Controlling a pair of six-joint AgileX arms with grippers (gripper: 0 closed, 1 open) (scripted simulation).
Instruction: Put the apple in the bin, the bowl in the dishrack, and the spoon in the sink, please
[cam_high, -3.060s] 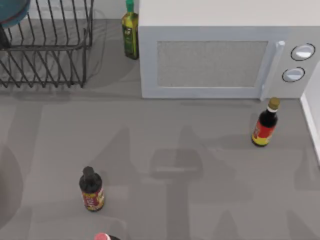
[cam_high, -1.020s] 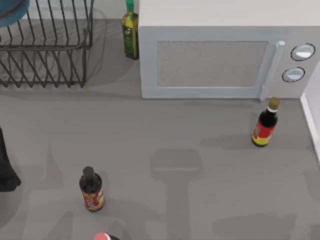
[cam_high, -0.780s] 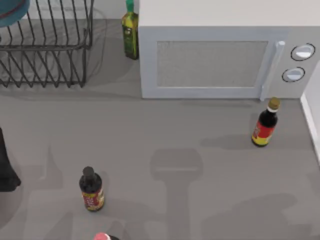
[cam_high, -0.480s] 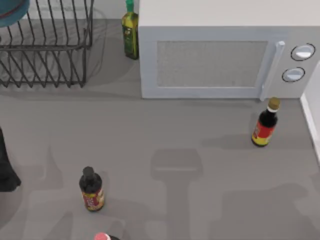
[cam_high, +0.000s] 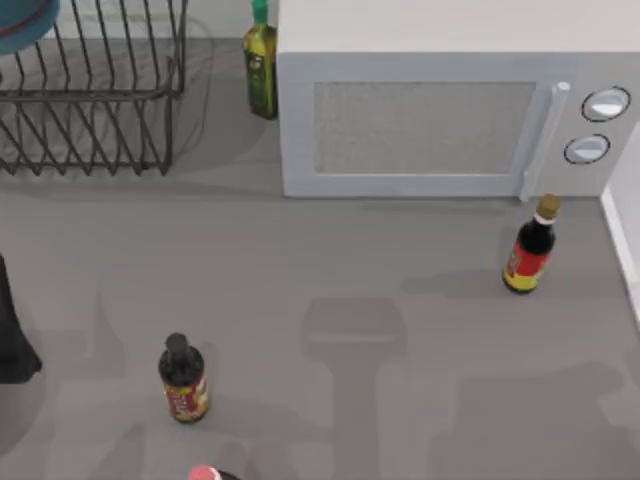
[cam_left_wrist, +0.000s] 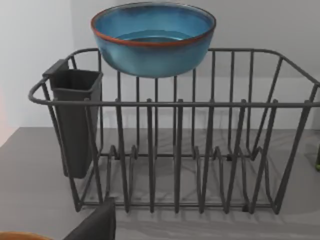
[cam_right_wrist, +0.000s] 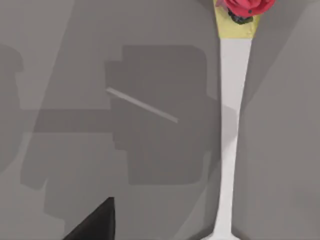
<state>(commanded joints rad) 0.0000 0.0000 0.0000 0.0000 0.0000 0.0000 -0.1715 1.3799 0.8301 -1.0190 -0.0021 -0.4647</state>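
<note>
The teal-blue bowl (cam_left_wrist: 153, 37) with its reddish-brown rim rests on top of the dark wire dishrack (cam_left_wrist: 175, 150), toward the back. From above, the dishrack (cam_high: 95, 110) stands at the table's far left with the bowl (cam_high: 22, 22) at its corner. My left arm (cam_high: 10, 340) hangs at the left edge, clear of the rack; a dark corner of my left gripper (cam_left_wrist: 95, 225) lies in front of it. The spoon (cam_right_wrist: 231, 125), white-handled with a yellow end and a red ornament, lies flat on the grey top beside a dark part of my right gripper (cam_right_wrist: 95, 222). Apple, bin and sink are out of view.
A white microwave (cam_high: 440, 110) fills the back right, with a green oil bottle (cam_high: 260, 65) beside it. Dark red-labelled bottles stand at mid-right (cam_high: 530, 250) and front left (cam_high: 182, 382). A red-capped thing (cam_high: 205, 472) sits at the front edge. A dark cutlery holder (cam_left_wrist: 75, 120) hangs on the rack.
My left arm has drawn back from the dishrack to the table's left edge, leaving the bowl on the rack. Shadows at the front right have shifted in the last second.
</note>
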